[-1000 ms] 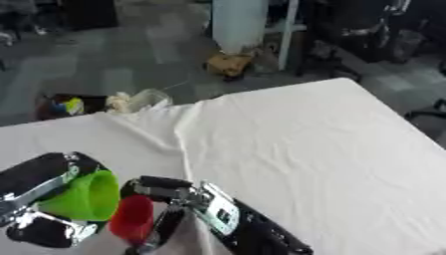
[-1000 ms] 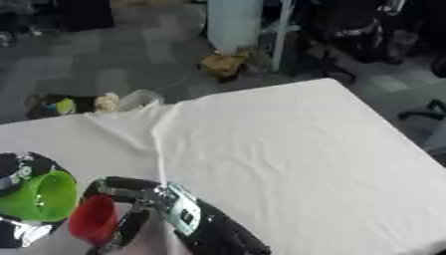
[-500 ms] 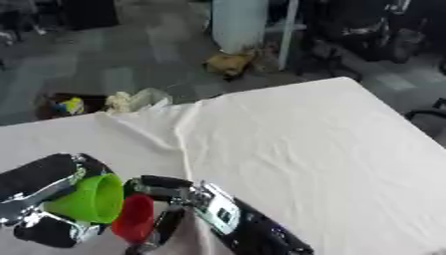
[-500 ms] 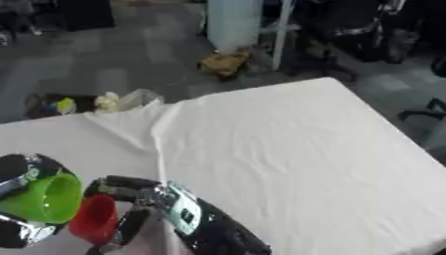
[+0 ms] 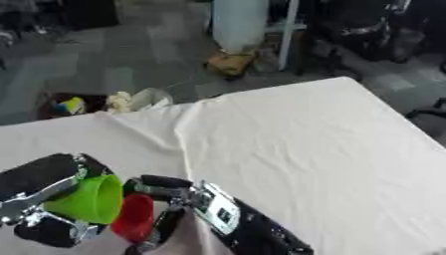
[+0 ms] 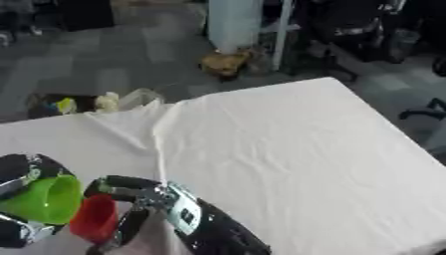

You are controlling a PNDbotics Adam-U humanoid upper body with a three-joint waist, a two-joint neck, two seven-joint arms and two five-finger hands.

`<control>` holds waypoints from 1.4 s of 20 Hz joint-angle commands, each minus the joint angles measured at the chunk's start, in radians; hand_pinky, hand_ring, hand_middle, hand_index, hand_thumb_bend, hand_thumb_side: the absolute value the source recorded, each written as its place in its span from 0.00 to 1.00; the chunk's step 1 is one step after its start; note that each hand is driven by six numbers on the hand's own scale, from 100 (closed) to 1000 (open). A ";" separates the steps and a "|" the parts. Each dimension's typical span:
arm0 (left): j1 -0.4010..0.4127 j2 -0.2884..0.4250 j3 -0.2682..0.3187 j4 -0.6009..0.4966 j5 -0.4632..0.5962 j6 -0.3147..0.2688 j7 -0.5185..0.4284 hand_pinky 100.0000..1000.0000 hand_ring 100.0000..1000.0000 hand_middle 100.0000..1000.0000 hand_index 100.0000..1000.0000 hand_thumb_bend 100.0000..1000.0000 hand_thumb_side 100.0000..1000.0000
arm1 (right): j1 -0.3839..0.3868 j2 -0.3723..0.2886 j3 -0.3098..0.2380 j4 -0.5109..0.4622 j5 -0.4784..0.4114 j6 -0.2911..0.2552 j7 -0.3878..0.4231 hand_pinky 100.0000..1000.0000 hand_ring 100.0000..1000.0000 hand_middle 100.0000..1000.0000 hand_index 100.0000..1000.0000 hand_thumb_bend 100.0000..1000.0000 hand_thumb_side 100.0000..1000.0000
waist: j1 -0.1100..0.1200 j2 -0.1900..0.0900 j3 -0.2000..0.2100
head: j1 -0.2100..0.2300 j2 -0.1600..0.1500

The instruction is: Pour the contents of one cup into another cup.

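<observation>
At the lower left, my left hand [image 5: 39, 199] is shut on a lime green cup [image 5: 90, 199] tipped on its side, with its mouth facing right. Right beside it is a red cup [image 5: 135, 217], which my right hand [image 5: 170, 199] is shut on, with the fingers curled over the cup's top and side. The green cup's rim nearly touches the red cup's rim. I cannot see what either cup holds. Both hands hover low over the white tablecloth [image 5: 296, 144].
The cloth has a raised fold [image 5: 183, 144] running from the middle of the far edge toward me. Beyond the table's far edge the floor holds a box of small things [image 5: 65, 104], crumpled plastic [image 5: 135, 98] and a white cylinder [image 5: 237, 22]. Chairs stand at the far right.
The green cup has tipped further toward the red cup and moved slightly closer to it. The right hand and the red cup have barely moved.
</observation>
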State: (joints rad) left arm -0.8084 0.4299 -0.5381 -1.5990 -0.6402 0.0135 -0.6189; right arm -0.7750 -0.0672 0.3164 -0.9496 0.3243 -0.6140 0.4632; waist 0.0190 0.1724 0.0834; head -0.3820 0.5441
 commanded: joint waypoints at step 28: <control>-0.039 0.021 0.008 -0.040 -0.143 -0.061 -0.133 0.00 0.19 0.41 0.71 0.03 0.01 | -0.022 -0.013 0.011 -0.020 -0.007 0.005 -0.005 0.57 0.32 0.15 0.38 0.27 0.03 | 0.004 -0.016 0.002 | -0.003 0.002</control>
State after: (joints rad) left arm -0.8228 0.4309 -0.5441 -1.6193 -0.7766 -0.0458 -0.7491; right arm -0.7750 -0.0682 0.3275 -0.9497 0.3238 -0.6109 0.4606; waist 0.0220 0.1725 0.0852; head -0.3815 0.5446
